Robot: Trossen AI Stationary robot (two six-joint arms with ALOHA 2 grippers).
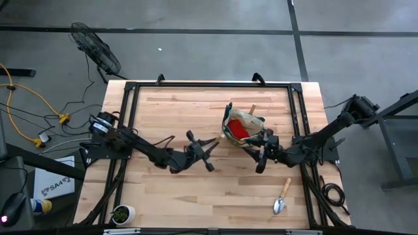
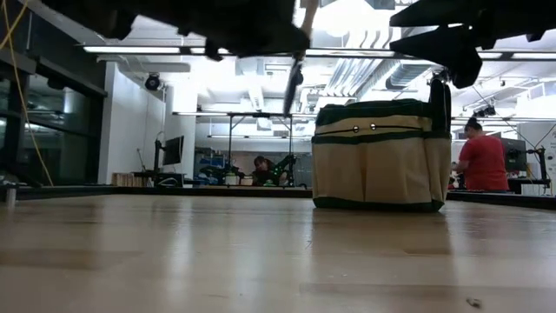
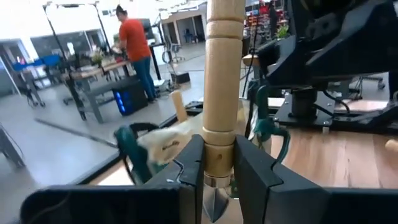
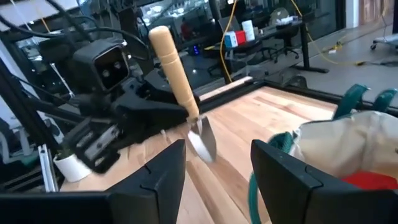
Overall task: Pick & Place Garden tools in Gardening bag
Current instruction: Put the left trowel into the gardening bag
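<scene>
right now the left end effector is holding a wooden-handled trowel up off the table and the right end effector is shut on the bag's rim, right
Not quite. The left end effector does hold the trowel up off the table, but the right end effector is open beside the bag, gripping nothing, as the right wrist view shows.

From my station I can read only one marking: "SAA", or something close to it, in dark letters on a white box on the floor beside the counter. Its last letters are too small to read.
</scene>
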